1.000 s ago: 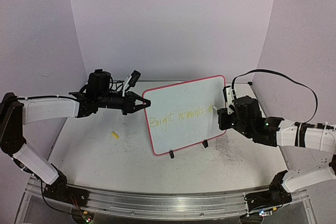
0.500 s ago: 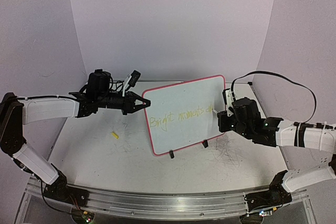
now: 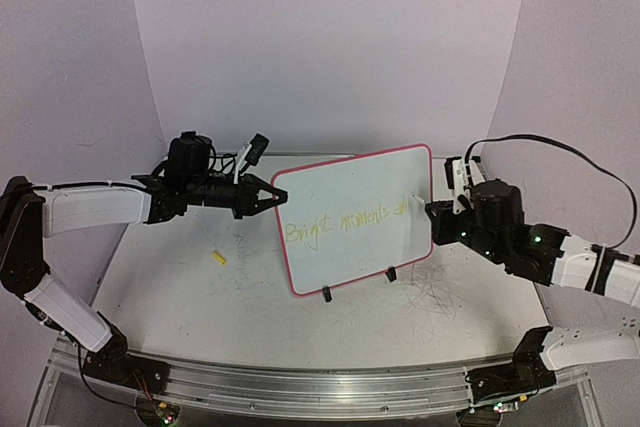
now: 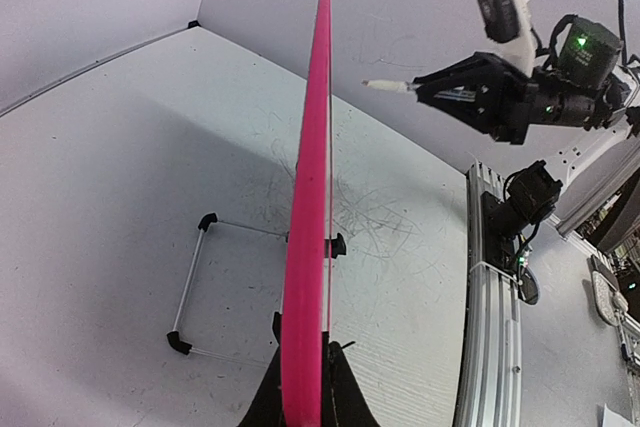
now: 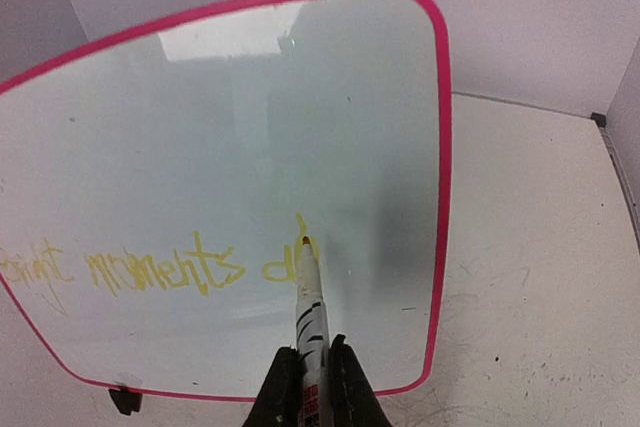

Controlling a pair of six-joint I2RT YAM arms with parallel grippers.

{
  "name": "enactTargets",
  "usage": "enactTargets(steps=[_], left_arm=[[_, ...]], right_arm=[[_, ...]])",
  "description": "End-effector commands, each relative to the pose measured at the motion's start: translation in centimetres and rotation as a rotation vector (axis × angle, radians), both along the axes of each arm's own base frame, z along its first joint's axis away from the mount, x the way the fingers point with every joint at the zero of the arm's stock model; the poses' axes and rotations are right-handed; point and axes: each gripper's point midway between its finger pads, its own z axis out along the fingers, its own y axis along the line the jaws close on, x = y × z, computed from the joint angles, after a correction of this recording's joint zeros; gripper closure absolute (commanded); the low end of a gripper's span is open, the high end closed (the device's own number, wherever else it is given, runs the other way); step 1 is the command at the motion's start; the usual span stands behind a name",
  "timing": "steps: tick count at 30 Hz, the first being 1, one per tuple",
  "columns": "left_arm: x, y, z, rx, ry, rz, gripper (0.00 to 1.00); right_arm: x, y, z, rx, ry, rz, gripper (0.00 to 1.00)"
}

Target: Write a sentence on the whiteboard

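Observation:
The whiteboard stands tilted on the table, white with a pink rim. My left gripper is shut on its left edge. In the left wrist view the board shows edge-on between the fingers of that gripper. The sentence is in thin yellow writing: "Bright moments" and then the letters "ah". My right gripper is shut on a white marker. The marker points at the board's right part, its tip a short way off the surface by the last letter.
A small yellow marker cap lies on the table left of the board. A wire stand with black feet sits behind the board. Grey scribbles mark the table at the right. An aluminium rail runs along the near edge.
My right arm has drawn back to the right, taking the marker tip off the board. The left arm and the board have not moved.

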Motion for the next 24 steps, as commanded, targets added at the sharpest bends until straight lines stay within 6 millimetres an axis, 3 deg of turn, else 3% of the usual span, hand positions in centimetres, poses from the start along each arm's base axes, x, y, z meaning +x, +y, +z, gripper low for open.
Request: enactTargets(steps=[1,4,9,14,24], left_arm=[[0.7,1.0,-3.8,0.156,-0.049,0.045,1.0],[0.8,0.9,-3.6,0.151,-0.047,0.041,1.0],[0.9,0.8,-3.2,0.145,-0.049,0.046,1.0],[0.9,0.9,-3.3,0.149,-0.051,0.051,1.0],[0.9,0.8,-3.4,0.149,-0.049,0.044,1.0]], right_arm=[[-1.1,-0.7,1.4,0.026,-0.025,0.025,1.0],[-0.7,-1.0,0.1,-0.037,-0.007,0.003,1.0],[-0.2,-0.2,0.3,-0.05,-0.019,0.03,1.0],[-0.2,-0.1,-1.0,-0.066,0.01,0.03,1.0],[0.1,-0.1,-1.8,-0.085,0.03,0.021,1.0]])
